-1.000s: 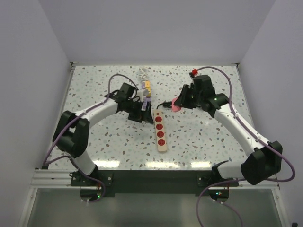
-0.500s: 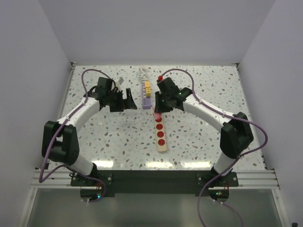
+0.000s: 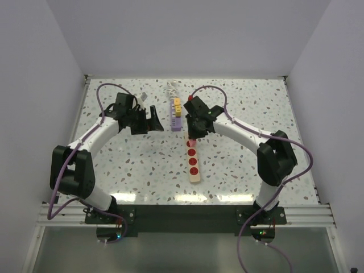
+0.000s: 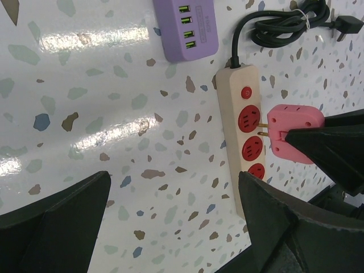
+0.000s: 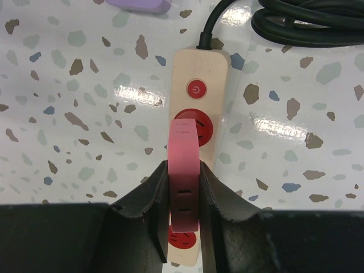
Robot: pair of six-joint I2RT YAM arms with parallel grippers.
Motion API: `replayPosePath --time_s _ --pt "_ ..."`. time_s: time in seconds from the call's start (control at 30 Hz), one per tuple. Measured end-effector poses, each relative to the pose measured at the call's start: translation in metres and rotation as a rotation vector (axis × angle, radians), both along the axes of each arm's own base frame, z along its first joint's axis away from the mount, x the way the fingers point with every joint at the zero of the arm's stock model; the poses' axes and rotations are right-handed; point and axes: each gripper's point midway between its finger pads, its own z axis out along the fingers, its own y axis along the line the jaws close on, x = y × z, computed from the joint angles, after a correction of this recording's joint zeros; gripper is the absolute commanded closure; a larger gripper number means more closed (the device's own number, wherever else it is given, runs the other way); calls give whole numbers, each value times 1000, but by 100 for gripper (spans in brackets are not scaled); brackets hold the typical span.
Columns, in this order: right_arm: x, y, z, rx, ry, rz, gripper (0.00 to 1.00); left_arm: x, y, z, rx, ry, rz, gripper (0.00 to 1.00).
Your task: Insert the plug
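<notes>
The pink plug [image 5: 183, 142] is clamped between the right jaws, gripped by its flat sides and held on edge over the power strip [image 5: 200, 74]. It hangs above the first red socket [image 4: 248, 119], the one next to the round red switch [image 5: 196, 89]. From the left wrist view its two metal prongs [image 4: 262, 129] point at that socket and their tips reach its face, with bare prong showing between plug and socket (so it is not seated).

The cream strip lies near the middle of the speckled tabletop [image 3: 239, 165], running lengthwise from the centre toward the near edge, its switch end toward the far edge. A purple charger block [image 4: 186, 28] with a row of green-lit ports lies just past that switch end, apart from the strip. The strip's dark cord [image 4: 284, 25] leaves the switch end and is coiled toward the far edge.

The left jaws stand wide apart and hold nothing. The left arm [image 3: 102, 131] hovers over bare tabletop on the far-left side of the strip, well apart from the right arm [image 3: 239, 128].
</notes>
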Motion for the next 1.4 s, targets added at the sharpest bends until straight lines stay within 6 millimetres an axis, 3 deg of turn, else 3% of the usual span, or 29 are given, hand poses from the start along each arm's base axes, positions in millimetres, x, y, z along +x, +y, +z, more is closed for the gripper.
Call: replayPosePath --time_s 0.3,1.4 --pt "3 -2 -15 -38 15 -9 100 -1 -1 1 -10 2 -5 0" --pt "8 1 -15 -29 -7 -14 100 -5 -1 -5 -15 18 -10 0"
